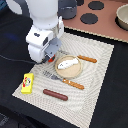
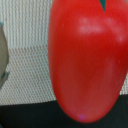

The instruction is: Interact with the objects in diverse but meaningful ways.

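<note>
Red fills about half of the wrist view: the tomato (image 2: 87, 60) is pressed up close to the camera, with a bit of green stem at its edge. Behind it lies the woven beige placemat (image 2: 25, 75). The fingers (image 1: 50, 57) are low over this placemat in the exterior view, but the white arm (image 1: 42, 35) covers them, so I cannot tell if they are clenched on the tomato or released.

Just beside the fingers, toward the exterior view's right, stands the round tan plate (image 1: 64, 73) with the flat white fish (image 1: 67, 63) lying on it. A fork (image 1: 62, 80) and a knife (image 1: 82, 58) lie at the plate's two sides. Further from the fingers, near the placemat's front edge, rest the brown sausage (image 1: 55, 94) and the yellow box (image 1: 27, 83), well apart from each other. Under everything is the dark table (image 1: 112, 95).
</note>
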